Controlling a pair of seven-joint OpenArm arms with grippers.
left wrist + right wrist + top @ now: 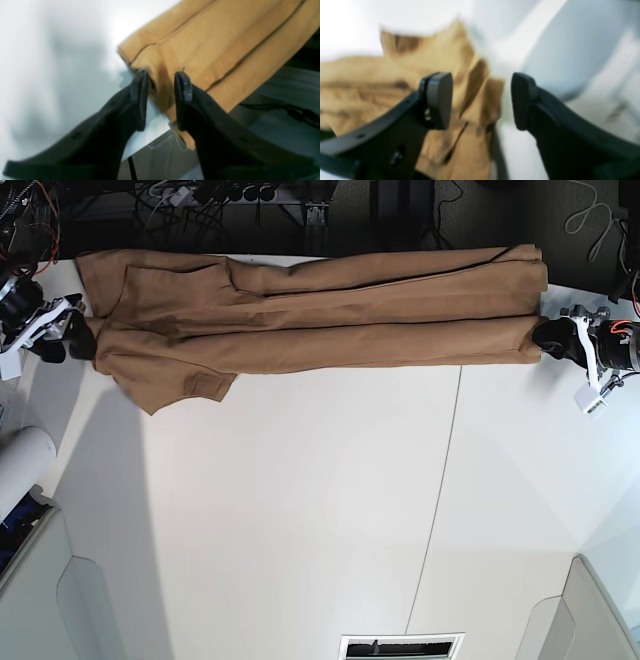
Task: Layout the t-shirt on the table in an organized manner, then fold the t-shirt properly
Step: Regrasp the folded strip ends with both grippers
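Right gripper [75,330] is seen at far-left table [300,510] edge, jaws spread wide, nothing clamped, just beside the sleeve end. T-shirt [320,320] is stretched in a long folded band along the far edge. Left gripper [545,338] is seen at the hem, jaws parted, cloth between the fingers [183,86], not clamped.

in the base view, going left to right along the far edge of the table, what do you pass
right arm's black pincer → tan soft cloth t-shirt stretched out in a long band → left arm's black pincer, all on the large white smooth table
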